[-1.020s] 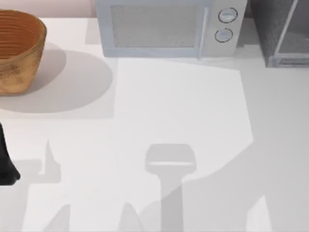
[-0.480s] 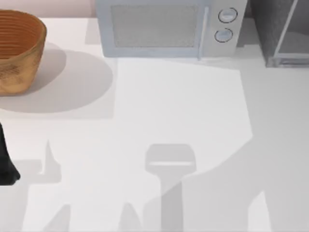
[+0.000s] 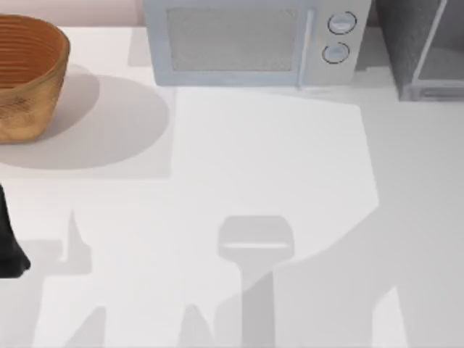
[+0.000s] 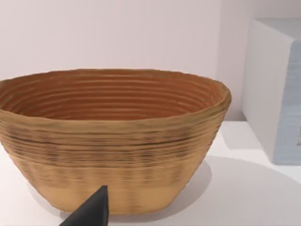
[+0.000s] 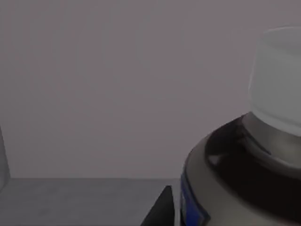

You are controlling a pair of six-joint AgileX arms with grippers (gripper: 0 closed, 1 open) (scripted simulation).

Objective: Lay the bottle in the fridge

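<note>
The bottle [image 5: 249,155] fills the near side of the right wrist view: a smooth, rounded dark shoulder rising to a grey neck ring and a plain white cylindrical cap [image 5: 277,80], with a strip of blue label at the shoulder's lower rim. Its long axis tilts, cap end leaning up and away from the camera toward a flat, dim grey wall. It sits inside a shadowed grey space with a flat floor meeting that wall in a straight line. A dark wedge, one finger [image 5: 160,209] of the right arm's jaws, sits just beside the label; I cannot tell whether those jaws are clenched on the bottle or released.

At the worktop's [image 3: 275,159] left edge, toward the near corner, a black part of the left arm [image 3: 9,243] shows. In the left wrist view a matte black fingertip [image 4: 91,212] pokes up in front of a woven basket [image 4: 110,141]; how the left jaws stand I cannot tell. The basket is a ribbed, coiled oval bowl, tan outside and orange-brown inside, standing at the far left corner.

Along the far edge stands a smooth light-grey microwave [image 3: 254,43] with a mesh door and two round knobs. At the far right corner is the fridge [image 3: 420,47], a dark grey speckled box with a pale frame.
</note>
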